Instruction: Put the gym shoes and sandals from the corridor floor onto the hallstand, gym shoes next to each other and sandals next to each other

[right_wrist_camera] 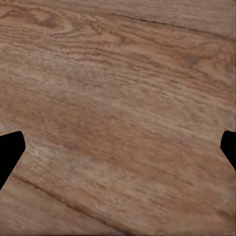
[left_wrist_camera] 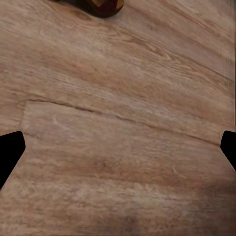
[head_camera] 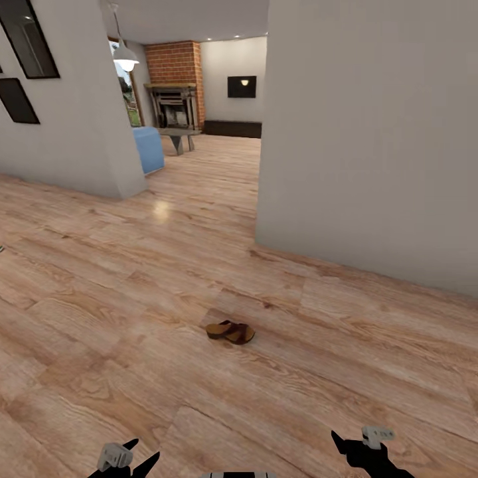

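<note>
The corridor floor is bare wood plank between white walls. One sandal lies alone on it, ahead of and between the two arms. The left gripper and right gripper hang low, jaws apart and empty. Drive closer, centre one gripper over the sandal, then descend. No legible writing appears.
</note>
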